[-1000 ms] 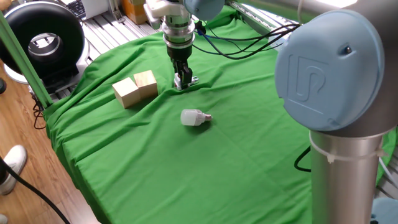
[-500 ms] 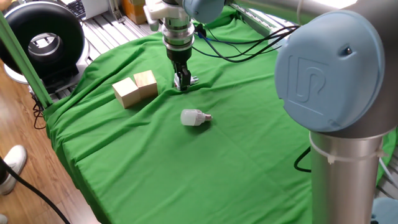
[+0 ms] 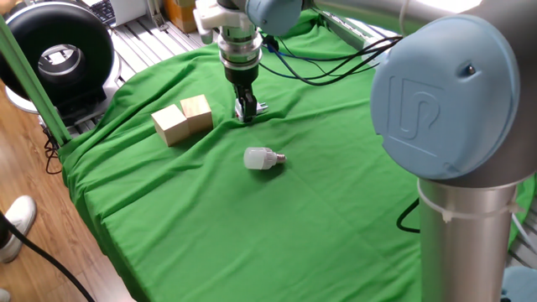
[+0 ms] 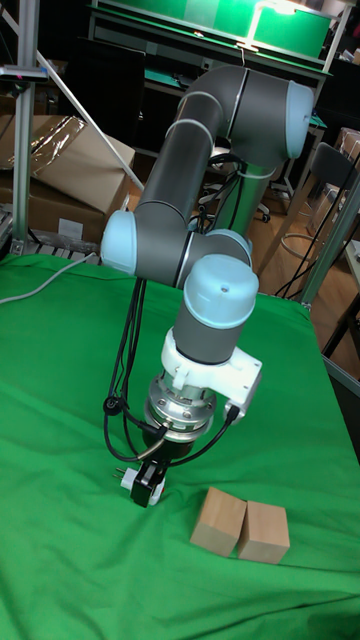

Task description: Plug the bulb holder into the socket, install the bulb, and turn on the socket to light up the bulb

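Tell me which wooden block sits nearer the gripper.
The right-hand wooden block in the fixed view; it lies closer to the gripper than its touching neighbour.

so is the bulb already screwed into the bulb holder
No, the bulb lies on its side alone on the green cloth, apart from the bulb holder that sits at the hand further back.

A worktop (image 3: 210, 218) draped in green cloth is set on a wood-plank floor (image 3: 33, 268). A round black device (image 3: 57, 52) with a white centre is seen at its far corner, beside a green metal post (image 3: 33, 80). In the tall fixed view, cardboard boxes (image 4: 60, 165) are stacked behind an aluminium frame (image 4: 25, 120), and a second green-lit bench (image 4: 290, 28) is seen at the back under bright light.
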### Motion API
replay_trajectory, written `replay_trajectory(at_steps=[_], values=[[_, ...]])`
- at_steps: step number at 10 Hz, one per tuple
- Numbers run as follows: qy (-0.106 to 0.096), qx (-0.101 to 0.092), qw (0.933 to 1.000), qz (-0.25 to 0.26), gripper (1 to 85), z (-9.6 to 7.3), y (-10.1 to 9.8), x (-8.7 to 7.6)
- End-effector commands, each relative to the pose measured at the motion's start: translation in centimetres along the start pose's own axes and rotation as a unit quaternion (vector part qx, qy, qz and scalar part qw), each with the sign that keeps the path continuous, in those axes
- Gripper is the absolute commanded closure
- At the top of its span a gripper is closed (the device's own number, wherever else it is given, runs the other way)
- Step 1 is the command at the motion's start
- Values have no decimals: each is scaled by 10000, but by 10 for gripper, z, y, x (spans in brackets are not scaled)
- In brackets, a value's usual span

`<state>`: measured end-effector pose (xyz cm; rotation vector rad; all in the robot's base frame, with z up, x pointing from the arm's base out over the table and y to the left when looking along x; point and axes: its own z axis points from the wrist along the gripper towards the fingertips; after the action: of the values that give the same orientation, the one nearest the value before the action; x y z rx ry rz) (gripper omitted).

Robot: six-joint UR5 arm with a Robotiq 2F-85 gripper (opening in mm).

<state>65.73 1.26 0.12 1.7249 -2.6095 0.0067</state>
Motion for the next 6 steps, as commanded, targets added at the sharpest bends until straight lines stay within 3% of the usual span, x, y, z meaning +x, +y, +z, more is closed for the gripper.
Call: replay_trajectory(at_steps=[1, 6], values=[[-35, -2, 10000, 85, 287, 1, 1, 0], [-37, 5, 10000, 62, 343, 2, 1, 0]])
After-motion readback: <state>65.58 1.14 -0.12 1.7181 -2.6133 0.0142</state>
